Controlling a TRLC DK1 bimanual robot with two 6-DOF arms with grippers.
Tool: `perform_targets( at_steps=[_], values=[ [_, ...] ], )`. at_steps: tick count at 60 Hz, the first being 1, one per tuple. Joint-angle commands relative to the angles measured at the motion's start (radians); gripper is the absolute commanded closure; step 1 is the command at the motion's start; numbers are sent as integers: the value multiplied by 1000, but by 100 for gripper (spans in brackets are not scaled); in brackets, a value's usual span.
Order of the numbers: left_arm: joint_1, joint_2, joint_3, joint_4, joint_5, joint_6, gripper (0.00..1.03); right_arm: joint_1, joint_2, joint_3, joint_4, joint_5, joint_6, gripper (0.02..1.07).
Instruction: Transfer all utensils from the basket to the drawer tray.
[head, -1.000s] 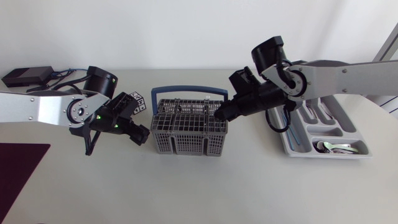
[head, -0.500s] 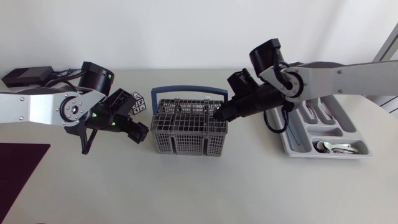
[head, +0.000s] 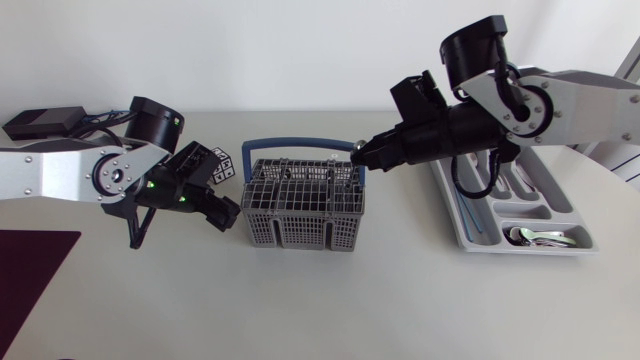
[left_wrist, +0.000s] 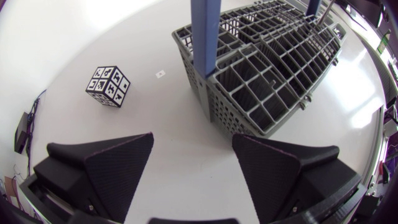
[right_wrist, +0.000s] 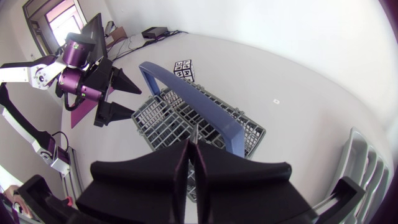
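Observation:
The grey wire basket (head: 305, 205) with a blue handle (head: 300, 145) stands mid-table. My right gripper (head: 360, 158) hovers over the basket's far right corner. In the right wrist view this gripper (right_wrist: 191, 144) is shut on a thin metal utensil (right_wrist: 196, 132) that points down toward the basket (right_wrist: 180, 121); what kind of utensil it is cannot be told. The grey drawer tray (head: 470, 235) lies to the right with spoons (head: 540, 237) in its near compartment. My left gripper (head: 225, 212) stands open beside the basket's left end, and nothing lies between its fingers (left_wrist: 118, 162).
A small cube with black-and-white markers (head: 221, 163) sits on the table left of the basket, just beyond my left gripper. A black box (head: 40, 122) with cables lies at the far left edge. A dark red mat (head: 30, 265) covers the near left corner.
My right gripper has shut on the utensil and risen nearly straight up, still over the basket's far right corner. The left arm has barely shifted.

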Motion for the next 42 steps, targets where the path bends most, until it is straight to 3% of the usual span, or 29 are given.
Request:
perform_targets(
  at_steps=[1,11,24,35,42],
  values=[
    [-10,-18,-17,-11,7,3,14,-16,-29,8,-31,-15,8,101],
    [-16,-18,-17,-11,8,-1,14,-45,-89,7,-74,-16,-15,101],
    [-10,-32,-16,-16,7,0,13,-119,-239,-16,-158,-88,-39,101],
    [-4,-41,-17,-17,7,0,12,-248,-351,-54,-262,-171,-114,101],
    [1,-52,-17,-17,8,-1,11,-374,-359,-97,-327,-174,-237,101]
  ],
)
